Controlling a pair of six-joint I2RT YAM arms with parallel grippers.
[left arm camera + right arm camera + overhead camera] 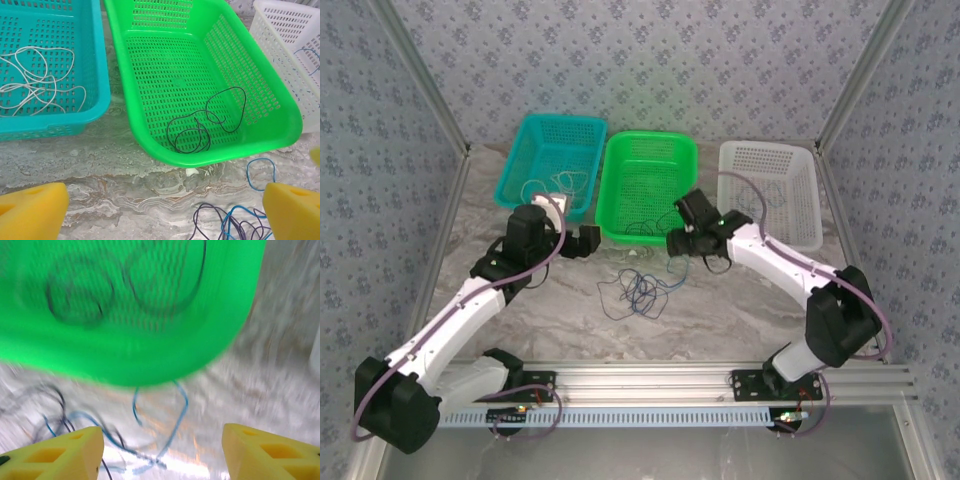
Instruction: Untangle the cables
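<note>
We count three baskets [651, 138], one tangle of cables [638, 290] on the table [740, 315] — left gripper [165, 212], right gripper [162, 450], both spread empty.

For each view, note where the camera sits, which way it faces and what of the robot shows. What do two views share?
Top external: fixed above and behind the arms, looking down on the table; left arm and right arm.
Left wrist: mounted on the wrist, faces forward at the teal basket and green basket; own fingers, wide apart.
Right wrist: wrist-mounted, blurred, looks down at green basket's rim and a blue cable; own fingers apart.
Shared: black cable inside the green basket.
</note>
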